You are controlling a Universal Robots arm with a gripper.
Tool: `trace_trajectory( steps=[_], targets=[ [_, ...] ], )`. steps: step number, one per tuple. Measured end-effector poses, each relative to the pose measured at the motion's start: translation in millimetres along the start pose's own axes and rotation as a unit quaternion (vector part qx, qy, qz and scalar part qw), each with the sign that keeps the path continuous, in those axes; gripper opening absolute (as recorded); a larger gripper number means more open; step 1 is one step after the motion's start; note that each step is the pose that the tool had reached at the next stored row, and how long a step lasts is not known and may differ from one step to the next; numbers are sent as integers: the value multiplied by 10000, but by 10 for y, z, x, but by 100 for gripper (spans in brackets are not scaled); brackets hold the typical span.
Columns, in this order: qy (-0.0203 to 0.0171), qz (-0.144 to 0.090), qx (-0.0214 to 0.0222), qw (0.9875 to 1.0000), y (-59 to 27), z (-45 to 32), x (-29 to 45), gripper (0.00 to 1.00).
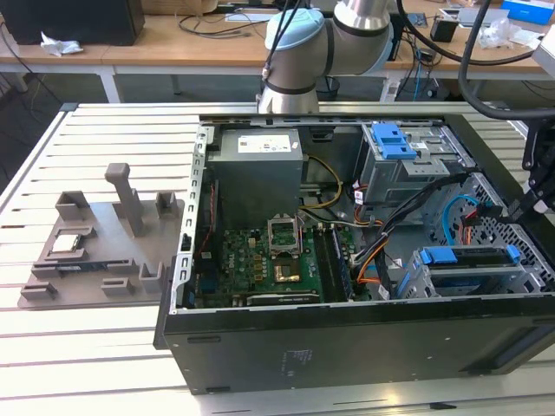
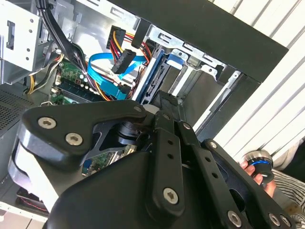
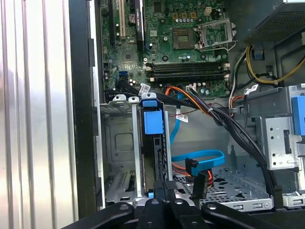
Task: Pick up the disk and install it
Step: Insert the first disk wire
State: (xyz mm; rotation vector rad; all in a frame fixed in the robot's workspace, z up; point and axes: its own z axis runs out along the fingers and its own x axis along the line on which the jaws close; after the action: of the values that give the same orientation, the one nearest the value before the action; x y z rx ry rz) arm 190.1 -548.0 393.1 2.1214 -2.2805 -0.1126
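Note:
The disk [image 1: 464, 257] sits on edge in the drive bay at the case's front corner, on the exterior view's right, with its blue rails showing. In the first wrist view the disk [image 3: 154, 157] stands between the bay's metal walls with a blue tab on top. My gripper [image 3: 166, 187] is at its near end, fingers drawn together and shut, tips short of the disk's edge. The second wrist view shows the gripper [image 2: 164, 102] just short of the disk [image 2: 151, 78] in the bay. In the exterior view the gripper [image 1: 520, 206] hangs at the right, just above the bay.
The open computer case [image 1: 347, 347] lies on a slatted table. Inside are a grey power supply [image 1: 258, 165], a motherboard [image 1: 269, 260], a drive cage with a blue latch [image 1: 395, 139] and loose blue and black cables [image 3: 200, 157]. A grey fixture [image 1: 104, 234] lies at the left. A hand [image 2: 257, 169] holds a knob.

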Motion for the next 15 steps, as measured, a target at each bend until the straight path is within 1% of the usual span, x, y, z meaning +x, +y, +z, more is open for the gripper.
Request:
trace_trajectory(
  steps=[5, 6, 7, 8, 9, 12, 15],
  targets=[
    [0, -1, 0, 10000, 0, 0, 0, 11],
    [0, -1, 0, 10000, 0, 0, 0, 24],
    [0, -1, 0, 10000, 0, 0, 0, 24],
    [0, -1, 0, 10000, 0, 0, 0, 30],
    [0, -1, 0, 10000, 0, 0, -1, 30],
    [2, -1, 0, 10000, -2, 11, -57, 30],
    [2, -1, -6, 10000, -14, 55, -151, 30]
  ],
)
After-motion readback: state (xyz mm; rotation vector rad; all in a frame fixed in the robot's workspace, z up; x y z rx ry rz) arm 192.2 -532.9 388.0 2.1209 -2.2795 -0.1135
